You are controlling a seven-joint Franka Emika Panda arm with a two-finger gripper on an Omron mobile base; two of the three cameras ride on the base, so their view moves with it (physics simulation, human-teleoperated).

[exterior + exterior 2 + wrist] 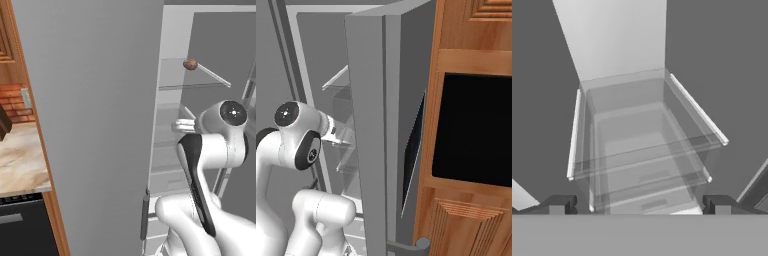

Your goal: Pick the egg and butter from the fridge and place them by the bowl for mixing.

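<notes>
White arm reaching into the open fridge (100,125), tool (639,205) spread wide and empty above clear glass shelves (647,150), egg (190,64) resting on an upper shelf

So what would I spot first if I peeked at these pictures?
Probably the big white arm reaching into the open grey fridge. Next, the little brown egg sitting alone on a glass shelf high up, above the arm. In the hand view, clear shelves are stacked ahead, with the open jaws at the bottom.
</notes>
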